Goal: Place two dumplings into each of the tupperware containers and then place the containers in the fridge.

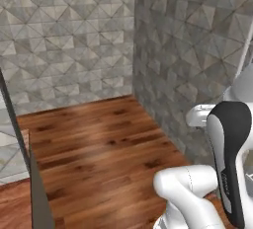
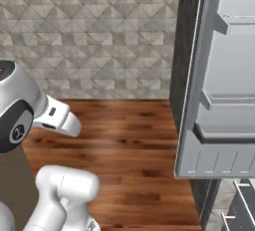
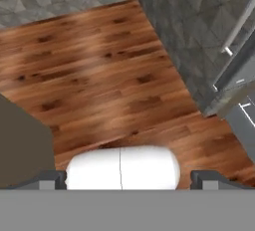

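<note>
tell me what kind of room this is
Probably a kitchen corner. An open fridge door with pale inner racks stands at the right, beside a wall of grey patterned tiles and a wood plank floor.

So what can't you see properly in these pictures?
- Fridge door: in the right base view the top and right edges cut it off, so most of its racks are out of sight.
- Pincer: in the hand view only its two dark tips show at the bottom, far apart, so it looks open.
- Dark slanted panel: the left base view's bottom edge cuts it off; I can't tell what it is.
</note>
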